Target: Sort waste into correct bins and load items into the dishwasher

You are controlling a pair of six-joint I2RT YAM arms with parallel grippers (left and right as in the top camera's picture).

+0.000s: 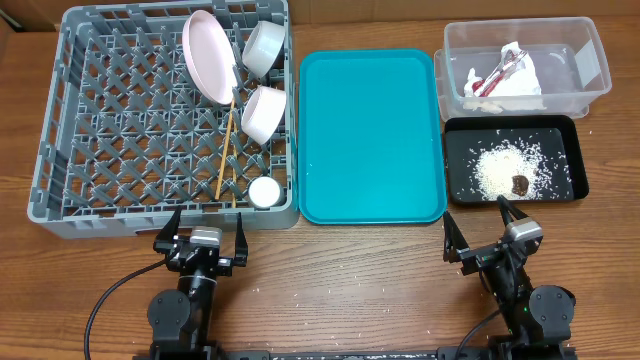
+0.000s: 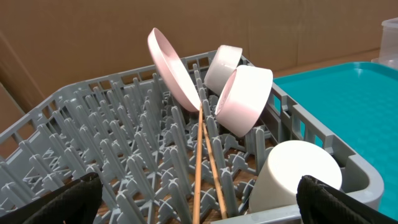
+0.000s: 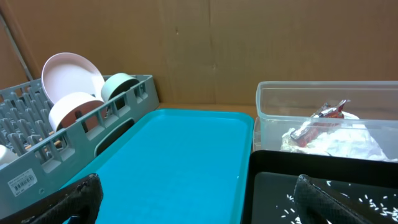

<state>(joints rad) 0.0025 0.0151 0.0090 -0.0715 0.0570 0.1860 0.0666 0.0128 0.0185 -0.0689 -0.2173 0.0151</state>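
Note:
The grey dish rack holds a pale pink plate on edge, two white bowls, a small white cup and two wooden chopsticks. The clear tub holds the white-and-red wrapper. The black tray holds rice grains and a dark brown lump. My left gripper is open and empty in front of the rack. My right gripper is open and empty in front of the black tray.
An empty teal serving tray lies between the rack and the bins. A few rice grains are scattered on the wooden table near the front. Cardboard walls stand behind the table in the wrist views.

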